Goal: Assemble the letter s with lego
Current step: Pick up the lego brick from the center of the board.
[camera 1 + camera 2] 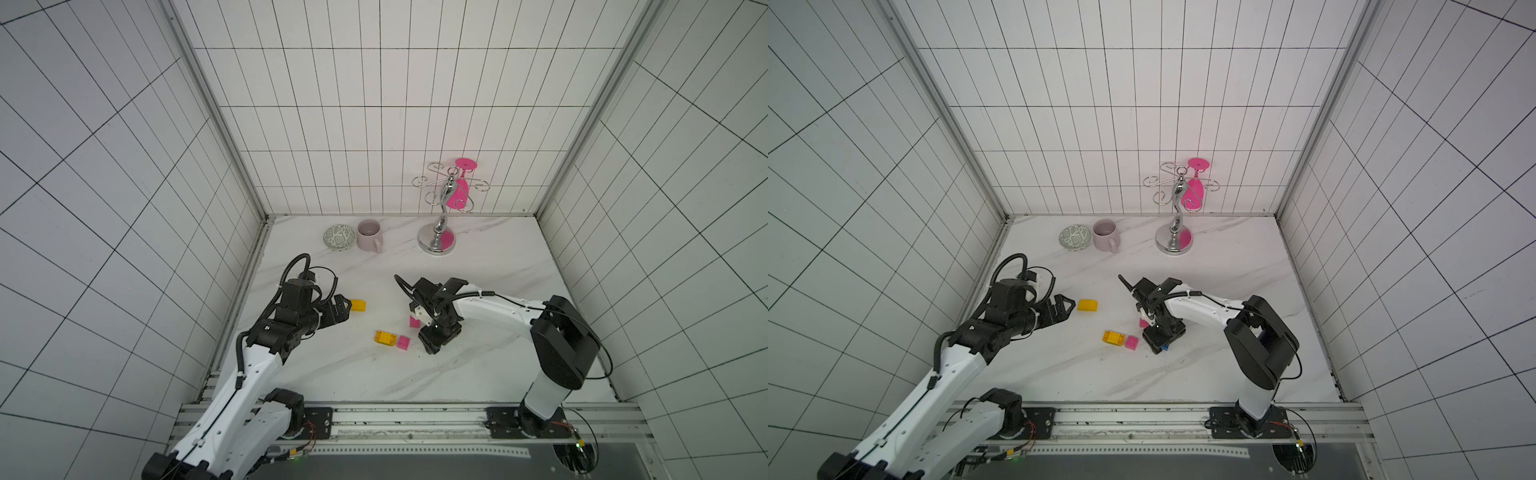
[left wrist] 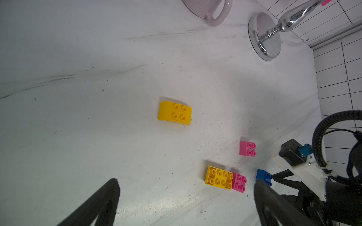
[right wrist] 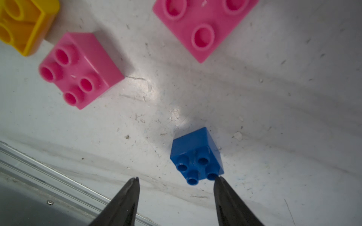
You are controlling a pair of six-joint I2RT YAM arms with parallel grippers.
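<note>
Right now your right gripper (image 3: 176, 179) hangs low over the marble table (image 1: 478, 270). Its jaws are spread and nothing is between them. The blue cube (image 3: 196, 154) sits studs up on the table just ahead of the fingertips, off to one side of the gap. One fingertip (image 3: 220, 183) is at the cube's nearest corner stud, touching it or just short of it; you can't tell which. The other tip stands over bare table, apart from the cube.

Past the blue cube lie the rest of the bricks, all loose and studs up, none stacked. One pink cube (image 2: 238, 182) lies just beside the end of the long yellow brick (image 2: 219, 177). The second pink cube (image 2: 247, 148) sits alone near them, apart from both.

Your left gripper (image 2: 187, 180) is spread wide and holds nothing. The rounded yellow brick (image 2: 175, 113) lies flat on the table ahead of it, clear of both fingers. In a top view that brick (image 1: 1087, 305) is just beyond the left fingertips and well apart from the other four bricks.
</note>
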